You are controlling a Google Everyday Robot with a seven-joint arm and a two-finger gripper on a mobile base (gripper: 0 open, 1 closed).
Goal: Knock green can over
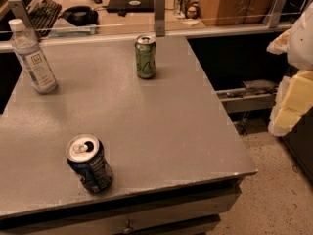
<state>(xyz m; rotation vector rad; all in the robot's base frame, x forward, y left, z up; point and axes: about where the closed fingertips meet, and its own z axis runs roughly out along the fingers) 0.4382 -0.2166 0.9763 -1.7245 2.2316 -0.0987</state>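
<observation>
The green can (145, 57) stands upright near the far edge of the grey table (161, 131), a little right of the middle. It has a silver top and pale and dark swirls on its side. My gripper (289, 106) shows as white and pale yellow parts at the right edge of the camera view. It hangs beside the table, well to the right of the can and clear of it.
A dark blue can (89, 163) stands near the front left of the table. A clear water bottle (32, 58) stands at the far left. A glass partition with metal posts (159, 13) runs behind the table. Speckled floor (274, 195) lies to the right.
</observation>
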